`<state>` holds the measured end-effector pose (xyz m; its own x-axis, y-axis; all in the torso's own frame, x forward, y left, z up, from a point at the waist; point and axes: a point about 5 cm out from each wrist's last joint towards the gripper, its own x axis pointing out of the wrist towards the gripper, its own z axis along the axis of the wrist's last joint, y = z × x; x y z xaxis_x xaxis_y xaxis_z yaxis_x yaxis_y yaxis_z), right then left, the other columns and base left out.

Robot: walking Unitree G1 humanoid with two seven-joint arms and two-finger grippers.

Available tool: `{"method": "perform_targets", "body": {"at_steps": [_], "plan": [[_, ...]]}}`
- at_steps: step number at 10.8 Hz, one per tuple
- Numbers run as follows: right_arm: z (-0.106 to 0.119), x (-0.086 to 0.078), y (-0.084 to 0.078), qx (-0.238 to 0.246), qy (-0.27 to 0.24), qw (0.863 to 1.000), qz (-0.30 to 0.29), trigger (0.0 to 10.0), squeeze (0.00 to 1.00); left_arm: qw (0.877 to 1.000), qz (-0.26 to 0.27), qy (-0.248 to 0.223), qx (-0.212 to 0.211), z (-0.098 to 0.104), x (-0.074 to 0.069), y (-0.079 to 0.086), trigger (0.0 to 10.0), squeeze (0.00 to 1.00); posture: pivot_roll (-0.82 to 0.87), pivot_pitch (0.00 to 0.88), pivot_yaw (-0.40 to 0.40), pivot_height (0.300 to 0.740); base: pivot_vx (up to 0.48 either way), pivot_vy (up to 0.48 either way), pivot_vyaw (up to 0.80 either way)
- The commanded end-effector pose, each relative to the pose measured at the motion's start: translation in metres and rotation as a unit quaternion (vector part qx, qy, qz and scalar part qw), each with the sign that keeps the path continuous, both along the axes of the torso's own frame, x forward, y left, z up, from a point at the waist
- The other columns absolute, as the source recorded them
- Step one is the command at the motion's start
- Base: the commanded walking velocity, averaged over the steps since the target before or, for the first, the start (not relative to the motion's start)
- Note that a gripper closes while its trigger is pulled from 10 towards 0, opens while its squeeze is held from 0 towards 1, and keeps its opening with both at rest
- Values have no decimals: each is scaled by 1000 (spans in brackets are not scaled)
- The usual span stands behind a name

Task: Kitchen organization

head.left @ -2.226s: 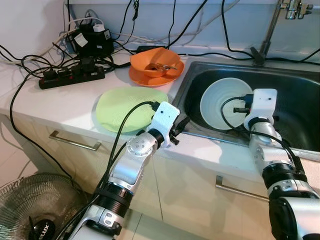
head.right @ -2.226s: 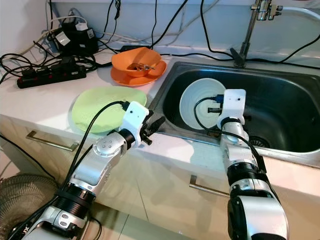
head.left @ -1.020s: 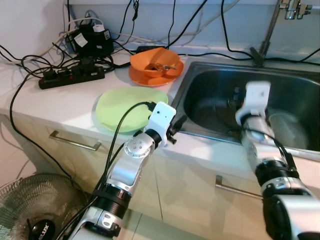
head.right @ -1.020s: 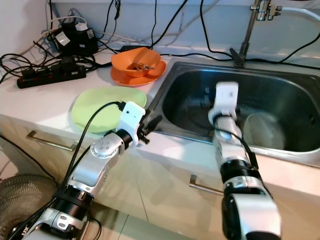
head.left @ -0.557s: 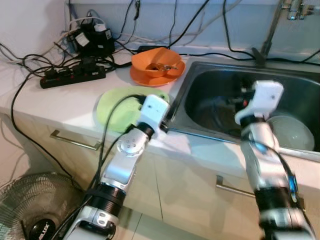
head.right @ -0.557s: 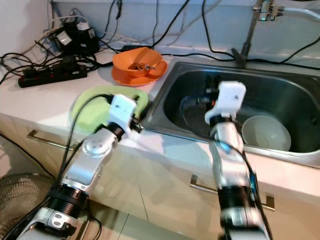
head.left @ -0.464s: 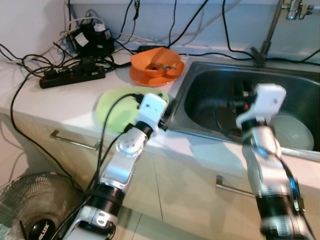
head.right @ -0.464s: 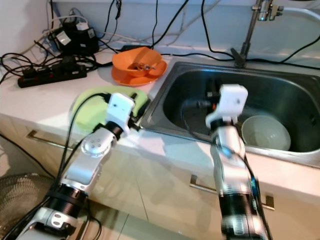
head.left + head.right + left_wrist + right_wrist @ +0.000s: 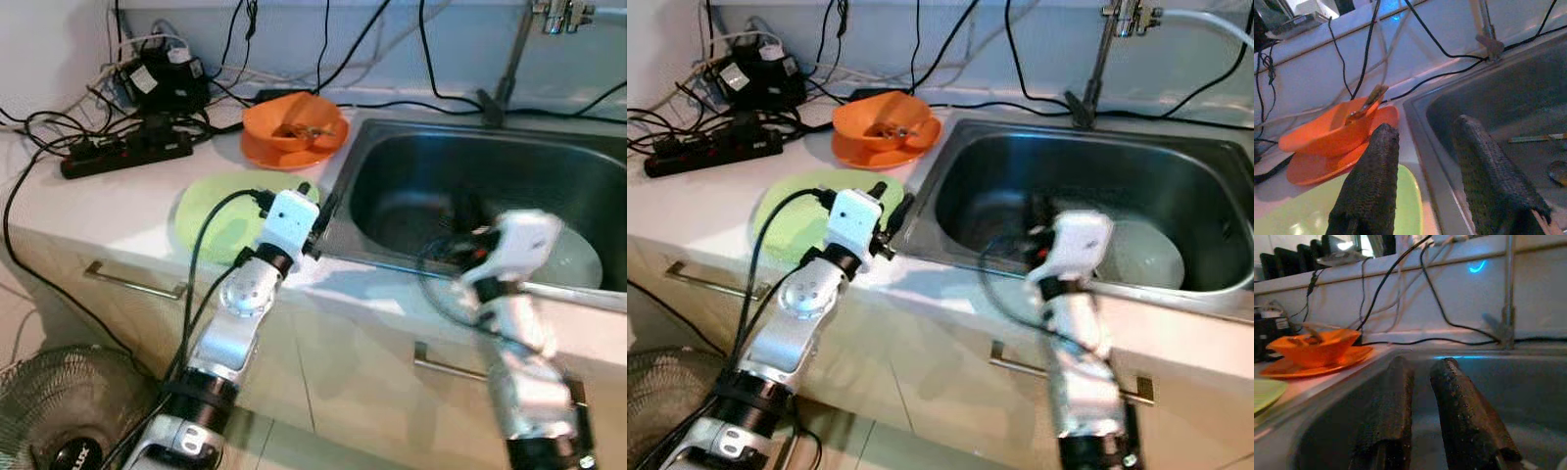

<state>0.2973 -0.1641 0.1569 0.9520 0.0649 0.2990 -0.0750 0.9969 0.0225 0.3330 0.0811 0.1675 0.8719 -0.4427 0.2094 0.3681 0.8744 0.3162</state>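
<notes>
**Q:** What has just changed at the sink?

**A:** The pale bowl (image 9: 1144,257) that stood at the left of the steel sink (image 9: 1136,157) two seconds ago now lies at the basin's right side, free of any grip. The right gripper (image 9: 1422,416) has let it go and pulled back toward the sink's front edge, its arm blurred with motion; its two black fingers stand a narrow gap apart, holding nothing.

**Q:** And the other arm?

**A:** The left gripper (image 9: 1425,166) has swung up over the counter lip between the green plate (image 9: 211,211) and the basin. Its fingers are spread, empty, aimed toward the orange bowl (image 9: 289,122) that sits on an orange plate (image 9: 294,152) behind.

**Q:** What does that mean for the tidying?

**A:** By the look of it the bowl's move is finished, and the counter dishes appear to be next. The power strip (image 9: 122,152) and its tangle of cables lie close to them, a hazard for any reach.

**Q:** Any writing to read?

**A:** Only a fragment, "UX", on the hub of the floor fan (image 9: 73,457).
</notes>
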Motion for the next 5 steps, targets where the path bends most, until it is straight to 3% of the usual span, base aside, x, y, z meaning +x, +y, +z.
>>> {"method": "perform_targets", "body": {"at_steps": [1, 2, 3, 4, 5], "plan": [[1, 1, 7, 4, 3, 1000, 11, 10000, 0, 1000, 6, -14, 11, 2, -3, 4, 10000, 0, 36, 48, 123, 740, 0, 0, 0], [0, 2, 11, 12, 8, 1000, 15, 10000, 1000, 1000, 11, -18, 18, 2, -4, 7, 10000, 0, 36, 48, 123, 740, 0, 0, 0], [-2, 3, 13, 13, 11, 1000, 15, 10000, 1000, 999, 16, -18, 26, 1, -4, 9, 10000, 0, 47, 45, 120, 740, 0, 0, 0], [-3, 3, 17, 10, 14, 1000, 18, 10000, 0, 998, 14, -25, 50, 0, -7, 13, 10000, 0, 52, 41, 117, 740, 0, 0, 0], [-3, 4, 18, 11, 16, 1000, 18, 10000, 0, 997, 8, -32, 66, 0, -10, 15, 10000, 267, 54, 35, 118, 740, 0, 0, 0]]}}
